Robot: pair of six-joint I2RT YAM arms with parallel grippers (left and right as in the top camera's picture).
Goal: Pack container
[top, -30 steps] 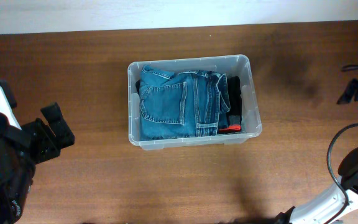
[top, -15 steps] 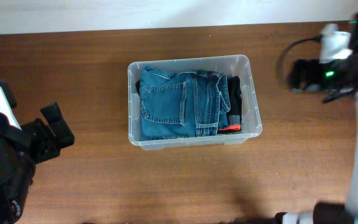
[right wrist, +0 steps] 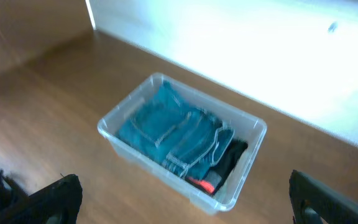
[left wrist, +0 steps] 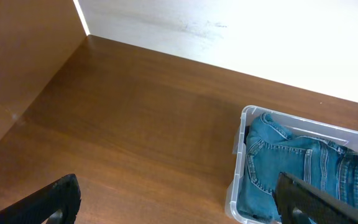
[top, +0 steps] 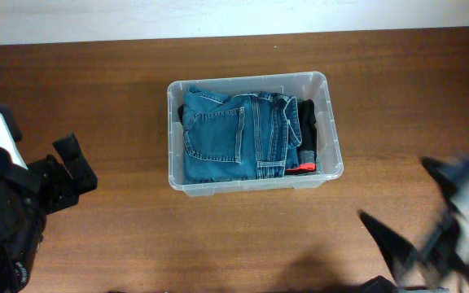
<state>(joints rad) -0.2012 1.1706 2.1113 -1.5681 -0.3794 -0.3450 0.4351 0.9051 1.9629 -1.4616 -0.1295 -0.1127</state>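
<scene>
The clear plastic container (top: 251, 79) stands mid-table. It holds folded blue jeans (top: 234, 134), with a black garment (top: 308, 130) that has a red patch along its right side. My left gripper (top: 75, 163) is open and empty at the left, well apart from the container. My right gripper (top: 397, 195) is blurred at the front right, open and empty, apart from the container. The left wrist view shows the container (left wrist: 236, 149) and the jeans (left wrist: 291, 168) beyond the open left gripper (left wrist: 179, 205). The right wrist view shows the container (right wrist: 253, 127) from above, past the open right gripper (right wrist: 188, 202).
A wooden table (top: 120, 89) with a white wall along its far edge. A brown panel (left wrist: 17, 56) stands at the table's left end.
My right arm swung from the far right edge up to the back right, then down to the front right, and is blurred now. My left arm and the container have not moved.
</scene>
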